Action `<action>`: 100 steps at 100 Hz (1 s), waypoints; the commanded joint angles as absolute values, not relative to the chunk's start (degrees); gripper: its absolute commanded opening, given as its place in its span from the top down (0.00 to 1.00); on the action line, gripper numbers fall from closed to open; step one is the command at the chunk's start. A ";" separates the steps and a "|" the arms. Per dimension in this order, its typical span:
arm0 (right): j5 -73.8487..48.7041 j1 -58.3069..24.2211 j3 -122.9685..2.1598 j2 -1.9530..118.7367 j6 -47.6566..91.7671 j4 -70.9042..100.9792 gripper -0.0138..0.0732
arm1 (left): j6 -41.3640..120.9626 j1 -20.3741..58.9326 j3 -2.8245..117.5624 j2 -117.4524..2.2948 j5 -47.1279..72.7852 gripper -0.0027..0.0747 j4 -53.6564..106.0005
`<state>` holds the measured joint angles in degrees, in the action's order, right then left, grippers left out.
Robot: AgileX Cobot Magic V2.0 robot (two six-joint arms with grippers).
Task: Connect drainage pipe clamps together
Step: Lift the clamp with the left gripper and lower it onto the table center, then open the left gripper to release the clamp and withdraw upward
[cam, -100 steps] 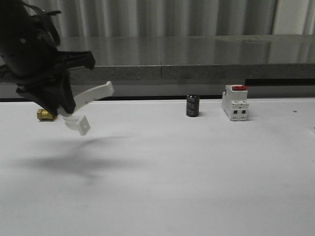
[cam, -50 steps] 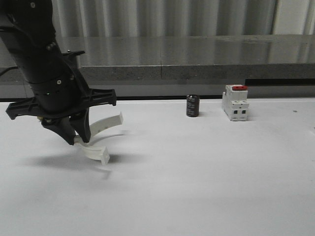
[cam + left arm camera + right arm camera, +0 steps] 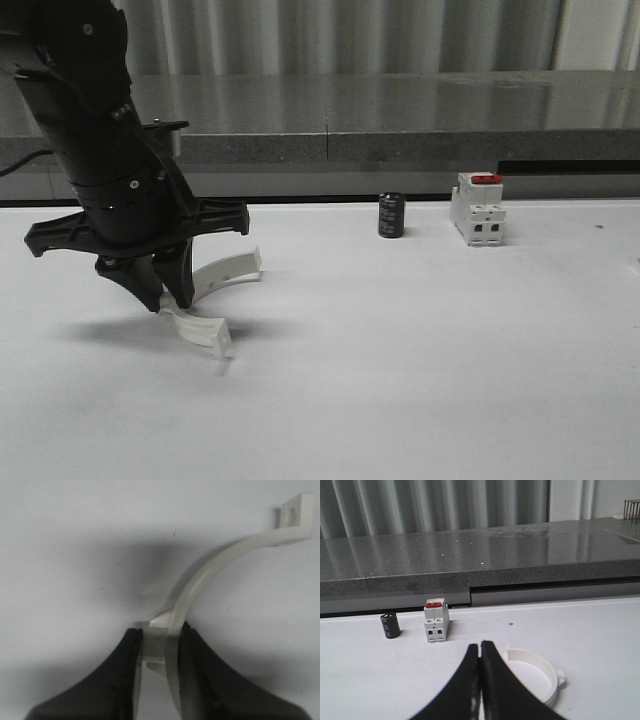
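One white half-ring drainage pipe clamp (image 3: 226,271) hangs in my left gripper (image 3: 168,300), low over the left part of the white table. In the left wrist view the black fingers (image 3: 195,655) are shut on the arc's middle (image 3: 200,580), and its flat end tab (image 3: 295,511) points away. The lower tab is at or just above the table; I cannot tell which. A second white clamp (image 3: 540,662) lies flat on the table just beside my right gripper (image 3: 480,647), whose fingers are pressed shut on nothing.
A black cylinder (image 3: 391,215) and a white breaker with a red top (image 3: 477,208) stand at the back of the table, centre-right. Behind them runs a raised grey stone ledge (image 3: 400,110). The white table (image 3: 420,350) stretches wide in front.
My left arm has come down and slightly right with the clamp, from raised over the back left to low over the table. The cylinder and breaker have not moved.
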<state>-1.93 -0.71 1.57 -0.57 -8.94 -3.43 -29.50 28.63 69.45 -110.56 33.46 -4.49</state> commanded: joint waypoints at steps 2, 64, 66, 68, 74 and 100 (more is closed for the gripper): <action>2.83 -0.36 0.60 -1.40 -8.75 -3.74 0.92 | -30.22 28.99 71.06 -107.76 32.15 0.99 -4.70; 2.83 -0.36 0.60 -1.40 -8.75 -3.74 0.92 | -30.22 28.99 71.06 -107.76 32.74 0.35 -4.70; 2.83 -0.36 0.60 -1.40 -8.75 -3.74 0.92 | -30.22 28.99 71.06 -107.76 32.84 0.33 -4.70; 2.83 -0.36 0.60 -1.40 -8.75 -3.74 0.92 | -30.22 28.99 71.06 -107.76 32.87 0.33 -4.70; 2.83 -0.36 0.60 -1.40 -8.75 -3.74 0.92 | -30.22 28.99 71.10 -107.50 33.23 0.32 -4.96; 2.83 -0.36 0.60 -1.40 -8.75 -3.74 0.92 | -30.12 28.15 71.10 -98.77 30.82 0.32 -9.97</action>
